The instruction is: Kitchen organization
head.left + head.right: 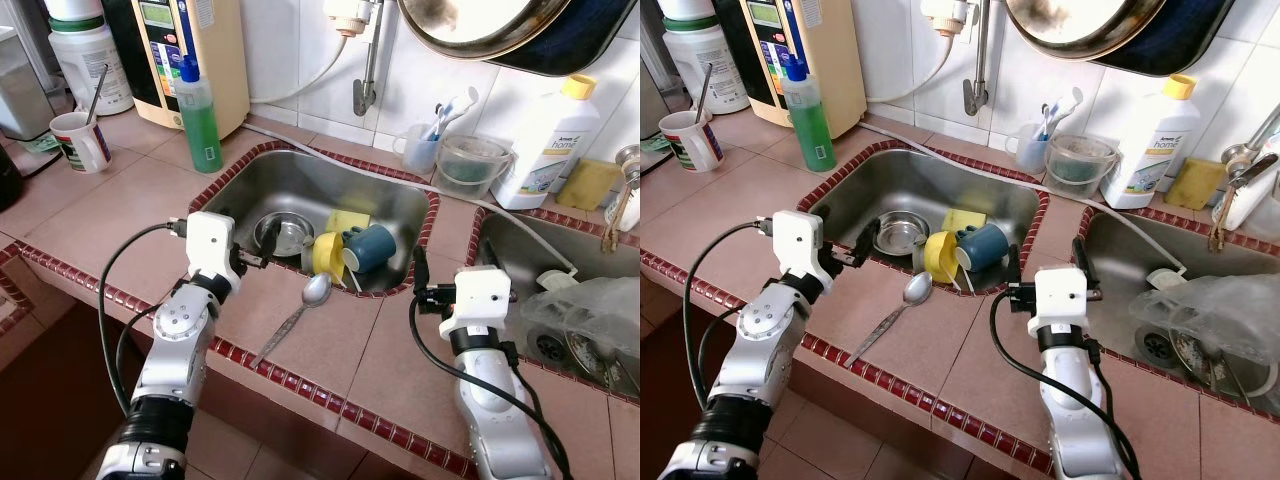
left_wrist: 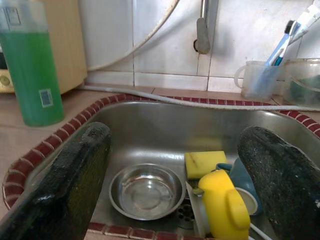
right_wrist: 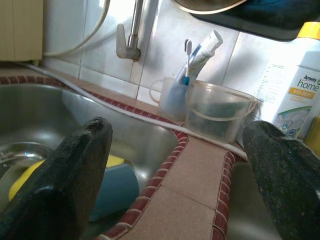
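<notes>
Left eye view: both grippers hover at the steel sink's (image 1: 400,200) near rim.
Left gripper (image 1: 252,262) and right gripper (image 1: 420,280) have fingers spread wide, holding nothing; a long metal spoon (image 1: 300,312) lies on the tiled worktop (image 1: 110,210) between them.

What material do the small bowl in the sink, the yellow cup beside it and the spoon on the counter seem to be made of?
Small bowl: likely stainless steel, shiny, with mirror-like reflections matching the sink wall.
Yellow cup: probably plastic, with opaque uniform colour and a soft gloss.
Spoon: metal, apparently steel, silver with a bright glint on its head.
</notes>
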You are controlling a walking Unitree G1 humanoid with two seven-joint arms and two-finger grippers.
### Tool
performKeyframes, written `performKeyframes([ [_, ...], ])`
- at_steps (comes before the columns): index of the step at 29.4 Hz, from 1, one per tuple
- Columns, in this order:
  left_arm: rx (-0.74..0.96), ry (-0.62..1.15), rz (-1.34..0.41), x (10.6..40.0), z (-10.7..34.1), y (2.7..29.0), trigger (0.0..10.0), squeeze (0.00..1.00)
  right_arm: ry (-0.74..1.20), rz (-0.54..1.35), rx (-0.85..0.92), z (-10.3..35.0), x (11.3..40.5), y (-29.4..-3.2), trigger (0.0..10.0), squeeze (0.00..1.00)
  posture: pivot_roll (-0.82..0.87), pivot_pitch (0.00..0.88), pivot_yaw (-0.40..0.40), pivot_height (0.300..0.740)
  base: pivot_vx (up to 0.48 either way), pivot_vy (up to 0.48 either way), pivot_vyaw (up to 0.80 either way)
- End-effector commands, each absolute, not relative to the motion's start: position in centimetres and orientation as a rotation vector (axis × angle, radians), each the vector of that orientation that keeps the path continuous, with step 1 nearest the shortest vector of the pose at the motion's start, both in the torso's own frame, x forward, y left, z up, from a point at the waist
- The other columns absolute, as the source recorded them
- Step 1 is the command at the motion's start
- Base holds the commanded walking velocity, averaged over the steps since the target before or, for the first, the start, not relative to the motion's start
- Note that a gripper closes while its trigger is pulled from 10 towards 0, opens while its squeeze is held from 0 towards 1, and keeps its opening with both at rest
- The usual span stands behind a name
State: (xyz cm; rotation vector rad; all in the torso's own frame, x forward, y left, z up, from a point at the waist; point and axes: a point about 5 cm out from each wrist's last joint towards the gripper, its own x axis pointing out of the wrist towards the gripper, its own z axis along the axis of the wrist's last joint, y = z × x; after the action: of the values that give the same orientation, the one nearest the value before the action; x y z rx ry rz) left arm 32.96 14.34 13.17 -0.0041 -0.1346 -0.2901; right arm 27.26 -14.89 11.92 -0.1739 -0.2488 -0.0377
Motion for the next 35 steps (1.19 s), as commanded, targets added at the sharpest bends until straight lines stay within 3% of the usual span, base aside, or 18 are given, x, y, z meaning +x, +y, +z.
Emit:
performKeyframes([
  [1, -0.007, -0.147, -0.274, 33.0, 13.7, 14.5, 10.0, 0.00, -0.276, -0.049, -0.181, 12.4, 27.5, -15.0, 10.0, 0.00, -0.03, 0.000, 0.001, 0.731, 0.000, 0.000, 0.00],
  [10, 0.020, -0.141, -0.259, 33.3, 14.1, 15.3, 10.0, 0.00, -0.287, -0.042, -0.193, 12.4, 28.1, -15.1, 10.0, 0.00, -0.02, 0.000, -0.012, 0.731, 0.000, 0.000, 0.00],
  [30, 0.018, -0.103, -0.293, 33.1, 13.7, 14.5, 10.0, 0.00, -0.282, -0.044, -0.192, 12.2, 28.0, -15.1, 10.0, 0.00, -0.03, 0.000, -0.009, 0.731, 0.000, 0.000, 0.00],
  [35, 0.020, -0.109, -0.299, 33.1, 13.8, 14.2, 10.0, 0.00, -0.280, -0.048, -0.196, 12.2, 28.0, -15.2, 10.0, 0.00, -0.04, 0.000, -0.006, 0.731, 0.000, 0.322, 0.00],
])
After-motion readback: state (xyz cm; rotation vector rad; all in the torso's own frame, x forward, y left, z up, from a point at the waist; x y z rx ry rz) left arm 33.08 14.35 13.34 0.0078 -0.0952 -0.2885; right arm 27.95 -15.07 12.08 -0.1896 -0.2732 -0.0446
